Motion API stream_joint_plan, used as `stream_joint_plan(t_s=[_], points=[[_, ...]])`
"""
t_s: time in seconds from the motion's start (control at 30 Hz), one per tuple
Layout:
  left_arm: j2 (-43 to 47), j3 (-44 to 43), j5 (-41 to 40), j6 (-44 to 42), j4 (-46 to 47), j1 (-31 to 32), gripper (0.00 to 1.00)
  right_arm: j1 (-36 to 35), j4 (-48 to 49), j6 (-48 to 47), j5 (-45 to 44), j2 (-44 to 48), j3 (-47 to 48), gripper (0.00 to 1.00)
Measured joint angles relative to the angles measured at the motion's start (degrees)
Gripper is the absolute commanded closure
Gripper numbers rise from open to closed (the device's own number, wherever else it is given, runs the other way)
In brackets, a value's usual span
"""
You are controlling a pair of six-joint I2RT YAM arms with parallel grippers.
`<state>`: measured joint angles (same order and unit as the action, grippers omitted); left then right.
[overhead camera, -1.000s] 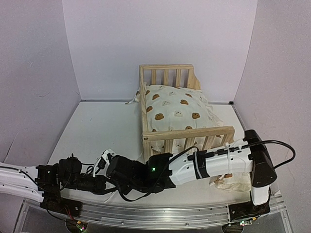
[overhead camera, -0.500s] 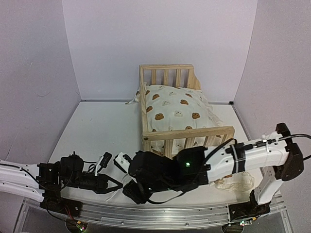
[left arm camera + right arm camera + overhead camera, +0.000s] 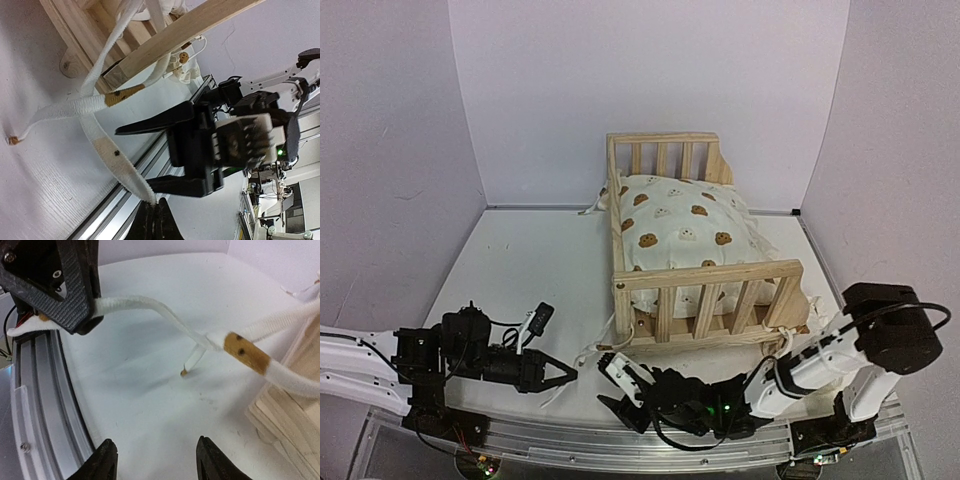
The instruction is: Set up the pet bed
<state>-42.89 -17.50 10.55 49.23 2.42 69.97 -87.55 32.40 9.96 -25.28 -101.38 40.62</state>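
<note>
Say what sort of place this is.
Probably a robot test booth: bare white walls enclose the table, a left arm and right arm sit on a metal rail, and a wooden pet bed is the prop.

Left arm (image 3: 360, 362): white link, black motor housings, loose black cables; left gripper (image 3: 565, 378): black pointed fingers, textured plastic, small screw (image 3: 8, 256). Right arm (image 3: 815, 360): white links, black joints, green light (image 3: 723, 408), looped black cable (image 3: 912, 310); right gripper (image 3: 134, 156): black fingers, white ribbed body.
</note>
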Motion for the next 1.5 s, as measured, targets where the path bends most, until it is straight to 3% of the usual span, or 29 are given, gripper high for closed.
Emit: stream_joint_plan(t_s=[0.37, 0.43, 1.2, 1.37, 1.5], points=[[1.0, -0.9, -0.2, -0.6, -0.5, 0.0, 1.00, -1.3, 32.9, -16.2, -11.4, -25.7, 9.7, 0.37], [1.0, -1.0, -0.2, -1.0, -0.8, 0.0, 1.00, -1.3, 36.1, -17.8, -13.7, -28.9, 11.6, 0.45], [1.9, -2.3, -0.2, -1.4, -3.3, 0.0, 1.00, 0.0, 45.4, -13.7, -23.9, -37.5, 18.4, 0.52], [1.9, -2.4, -0.2, -1.4, -3.4, 0.0, 1.00, 0.8, 45.5, -13.2, -23.7, -38.6, 19.5, 0.63], [1.9, -2.4, -0.2, -1.4, -3.4, 0.0, 1.00, 1.3, 45.8, -12.9, -23.0, -38.6, 20.1, 0.80]])
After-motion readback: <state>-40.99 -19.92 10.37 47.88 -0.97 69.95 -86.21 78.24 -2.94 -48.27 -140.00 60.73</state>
